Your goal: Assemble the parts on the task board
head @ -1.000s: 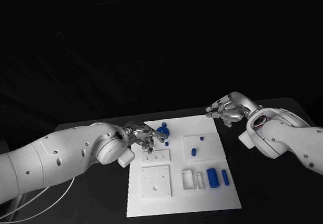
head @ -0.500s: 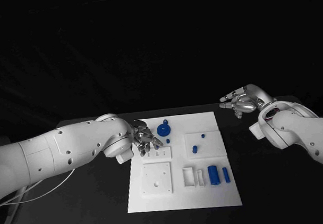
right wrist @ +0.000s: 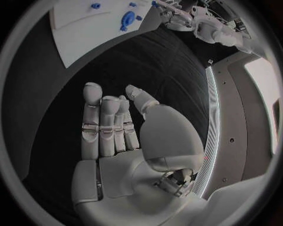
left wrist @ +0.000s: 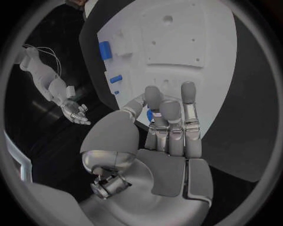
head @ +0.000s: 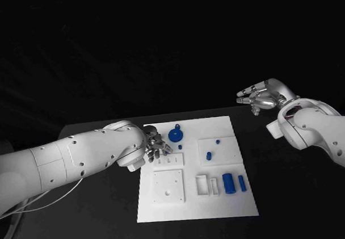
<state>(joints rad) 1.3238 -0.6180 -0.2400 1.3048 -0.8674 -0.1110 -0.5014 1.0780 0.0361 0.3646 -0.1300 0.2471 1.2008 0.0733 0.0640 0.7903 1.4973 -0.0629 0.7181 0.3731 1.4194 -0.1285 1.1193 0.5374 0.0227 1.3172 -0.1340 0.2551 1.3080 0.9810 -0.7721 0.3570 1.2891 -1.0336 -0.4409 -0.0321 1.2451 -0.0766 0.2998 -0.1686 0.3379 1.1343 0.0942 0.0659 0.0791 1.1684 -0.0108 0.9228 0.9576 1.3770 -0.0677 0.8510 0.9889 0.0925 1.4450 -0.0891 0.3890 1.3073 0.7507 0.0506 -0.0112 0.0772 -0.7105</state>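
The left hand (head: 157, 149) hovers over the far-left edge of the task board (head: 230, 205), thumb and fingers closed, pinching a small blue part. Just beyond its fingertips lies a round blue part (head: 176, 135) with a small tab pointing away from the robot. The right hand (head: 262, 96) hangs over the bare counter (head: 295, 199), well clear of the board — empty. Nearer the robot than the left hand, two blue cylinders (head: 228, 182) lie side by side, long axes running toward the robot. These parts look small, rigid and light — probably smooth plastic, so pinch each across its middle.
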